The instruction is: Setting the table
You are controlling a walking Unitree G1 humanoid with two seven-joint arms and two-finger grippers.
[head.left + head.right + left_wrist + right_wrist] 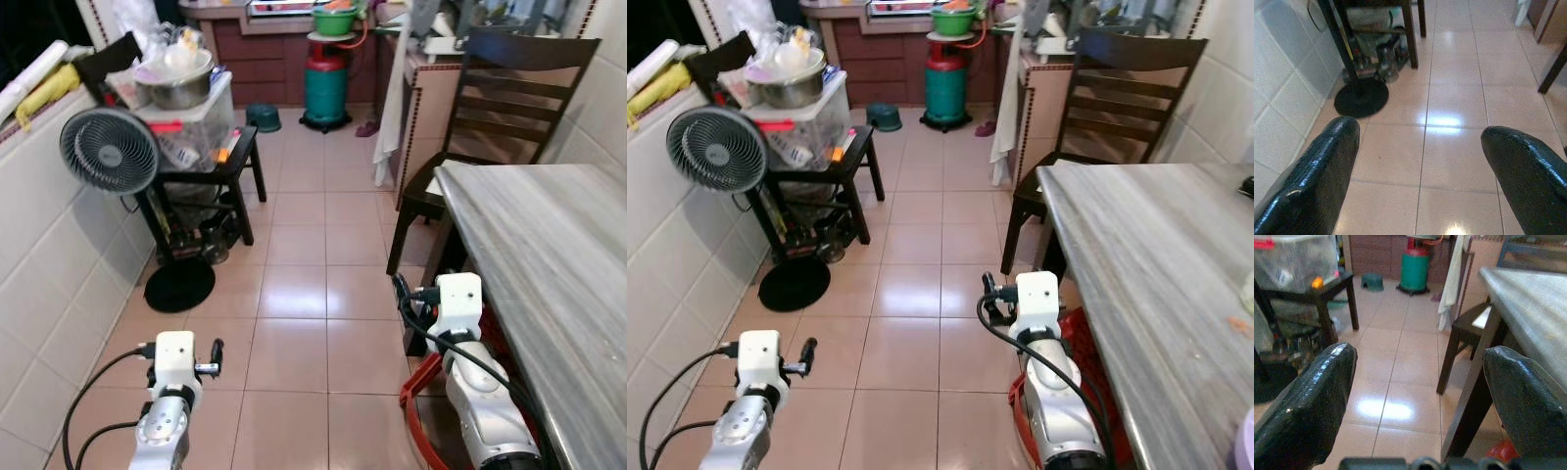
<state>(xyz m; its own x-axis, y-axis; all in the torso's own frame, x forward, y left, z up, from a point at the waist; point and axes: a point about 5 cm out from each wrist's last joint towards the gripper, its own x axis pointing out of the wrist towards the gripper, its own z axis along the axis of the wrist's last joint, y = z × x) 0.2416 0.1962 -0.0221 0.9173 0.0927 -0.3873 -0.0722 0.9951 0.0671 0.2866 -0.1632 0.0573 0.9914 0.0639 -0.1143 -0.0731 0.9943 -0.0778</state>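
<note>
Left eye: tiled kitchen floor (294, 264) runs ahead. The table (549, 255), grey-streaked stone top, runs along the right from near to far, a dark chair (490, 108) at its far end. Left side: a fan (110, 150) on a round black base, a dark side table (211, 166) with a plastic bin and a metal bowl (176, 88) on it. Far centre, a green gas cylinder (325, 88). Both arms reach out over the floor.

Right eye: more of the tabletop shows, with small items at its right edge, too cropped to identify.

Left wrist: left gripper (1420, 176) is spread wide, nothing between the fingers (1317, 181); below it bare floor and the fan base (1361, 97).

Right wrist: right gripper (1420, 396) is likewise wide apart and empty. The table edge and its leg (1474, 387) lie just right of it, apart from the fingers (1308, 406).
</note>
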